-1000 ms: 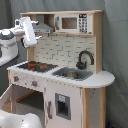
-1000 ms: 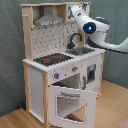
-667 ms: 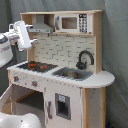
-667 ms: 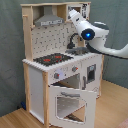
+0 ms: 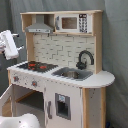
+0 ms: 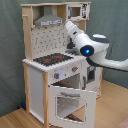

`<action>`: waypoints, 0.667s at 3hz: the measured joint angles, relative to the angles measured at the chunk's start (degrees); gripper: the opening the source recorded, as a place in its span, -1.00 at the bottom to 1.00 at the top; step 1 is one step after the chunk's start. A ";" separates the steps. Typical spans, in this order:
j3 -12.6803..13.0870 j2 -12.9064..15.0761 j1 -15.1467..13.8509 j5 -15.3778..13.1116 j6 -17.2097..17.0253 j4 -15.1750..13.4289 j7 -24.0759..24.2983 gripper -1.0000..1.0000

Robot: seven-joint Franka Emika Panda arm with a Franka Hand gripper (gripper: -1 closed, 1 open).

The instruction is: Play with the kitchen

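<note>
Since the picture from a second ago, we see the arm (image 6: pixel 92 47) has swung away from the upper shelf: in the first exterior view its white end has slid from beside the hood out to the far left edge of the frame, and in the second exterior view the white link now reaches across the middle of the frame in front of the pegboard back (image 6: pixel 52 40).

The kitchen (image 5: pixel 60 75) fills the centre of both exterior views, standing on a wooden floor (image 6: pixel 15 117). In the first exterior view we see the black-red stovetop (image 5: pixel 36 65) left of centre, the grey sink (image 5: pixel 72 74) to its right, and the black faucet (image 5: pixel 85 59) curving over the sink. The silver hood (image 5: pixel 39 26) sits at the upper left of the unit, with a microwave panel (image 5: pixel 72 22) beside it on the top shelf. In the second exterior view the oven door (image 6: pixel 72 102) hangs open, swung outward at the lower centre.

The hand (image 5: pixel 9 44) shows at the left edge of the first exterior view, apart from the kitchen's side panel; it is open, and it seems to carry nothing. A grey curtain (image 5: pixel 115 50) hangs behind the kitchen.
</note>
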 joint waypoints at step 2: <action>8.57 -1.66 2.02 0.00 -3.90 5.62 -2.44 1.00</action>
